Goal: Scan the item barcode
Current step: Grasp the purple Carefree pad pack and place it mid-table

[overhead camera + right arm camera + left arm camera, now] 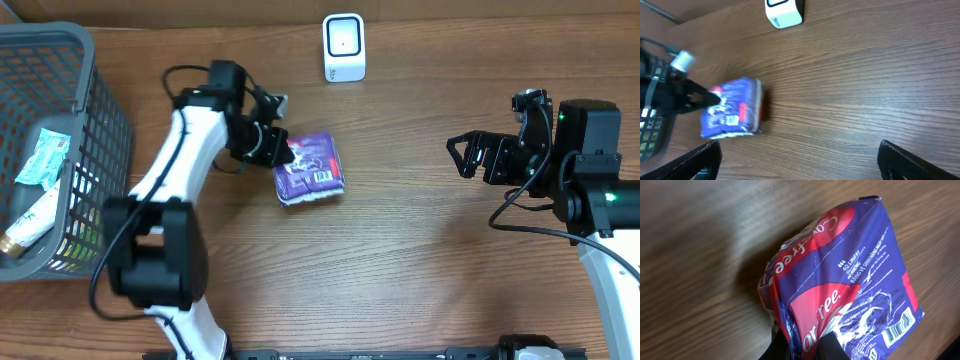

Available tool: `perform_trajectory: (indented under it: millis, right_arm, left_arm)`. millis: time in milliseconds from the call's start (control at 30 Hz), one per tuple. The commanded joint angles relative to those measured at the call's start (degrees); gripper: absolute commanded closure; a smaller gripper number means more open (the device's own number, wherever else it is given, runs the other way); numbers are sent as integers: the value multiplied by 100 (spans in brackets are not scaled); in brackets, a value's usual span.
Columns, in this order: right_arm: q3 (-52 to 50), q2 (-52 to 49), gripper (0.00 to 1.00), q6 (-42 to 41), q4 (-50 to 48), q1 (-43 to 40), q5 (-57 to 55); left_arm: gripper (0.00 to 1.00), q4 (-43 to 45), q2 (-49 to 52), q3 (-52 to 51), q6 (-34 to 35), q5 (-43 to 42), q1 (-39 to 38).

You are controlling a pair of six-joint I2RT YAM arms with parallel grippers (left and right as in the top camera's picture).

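I am clamping my left gripper (284, 151) on the purple pack (311, 168) near the scanner (344, 47) to present its barcode (900, 325), right gripper (462, 157) hanging open.

overhead looks straight down; left wrist close on the purple pack (850, 280), right wrist views it from afar

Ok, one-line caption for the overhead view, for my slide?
Left hand pinches the purple pack near the white scanner; right hand hangs open, well apart.
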State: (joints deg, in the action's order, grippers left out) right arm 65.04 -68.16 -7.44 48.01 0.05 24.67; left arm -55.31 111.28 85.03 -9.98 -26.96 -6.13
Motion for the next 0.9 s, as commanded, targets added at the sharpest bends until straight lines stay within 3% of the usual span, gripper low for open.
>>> perform_trajectory:
  millis: [0,167,300,367,500,567,700,867]
  right_arm:
    - [131,-2,0,44,-31,22,26]
    - [131,-2,0,44,-31,22,26]
    - [131,-2,0,44,-28,22,26]
    - [131,-2,0,44,-28,22,26]
    - [131,-2,0,44,-26,22,28]
    - [131,-2,0,44,-9,22,28]
    - [131,-2,0,44,33,22,26]
    - [131,-2,0,44,39,22,28]
  left_arm:
    - [96,20,275,9,-529,-409,-232]
    - [92,326,306,9,-605,-1051,-455]
    - [90,697,308,9,-151,-1161,-688]
    - [77,879,308,9,50,-1161,-802]
    - [27,1198,308,9,254,-1139,-1027]
    - [17,1303,308,9,254,-1139,-1126]
    - [12,1320,291,133,302,-1005,-1088]
    - [12,372,72,1300,586,-968,-407]
